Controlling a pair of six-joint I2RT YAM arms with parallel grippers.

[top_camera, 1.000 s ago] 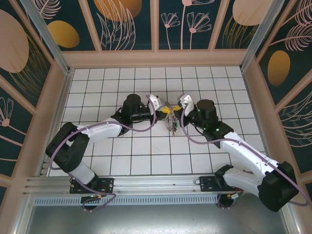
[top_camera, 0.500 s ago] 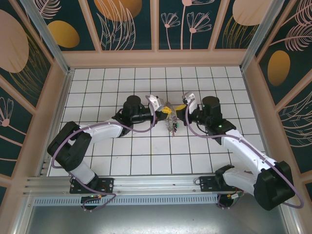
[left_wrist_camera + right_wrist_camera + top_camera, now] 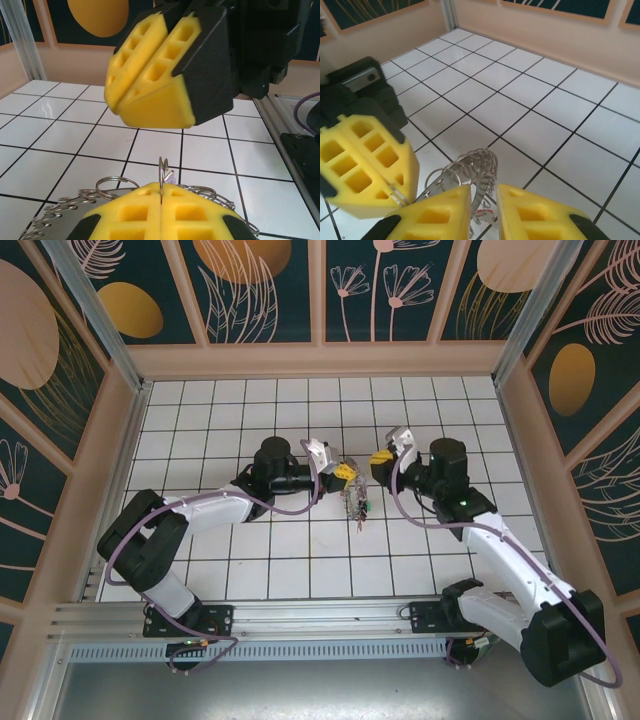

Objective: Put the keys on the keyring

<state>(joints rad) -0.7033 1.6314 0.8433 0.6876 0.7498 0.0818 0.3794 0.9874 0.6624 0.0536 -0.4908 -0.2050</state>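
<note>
Top external view.
- Left gripper [image 3: 341,473]: raised over the middle of the white tiled table [image 3: 300,560], yellow pads pointing toward the right arm.
- Right gripper [image 3: 381,459]: faces the left one, near it but apart from it and from the metalwork.
- Keys [image 3: 356,504]: a silvery bunch hanging just below and between the two grippers, above the tiles, with a speck of green in it.

Left wrist view.
- Own jaws: pressed together, pinching the thin edge of the keyring [image 3: 161,180], which stands upright out of the seam between the pads.
- Small split rings [image 3: 114,184] fan out left and right behind the pads.
- Right gripper's pads, seen above, have a narrow gap with nothing in it.

Right wrist view.
- Own jaws: parted, gripping nothing; the bunch hangs beyond the gap, beside the left gripper's pad.
</note>
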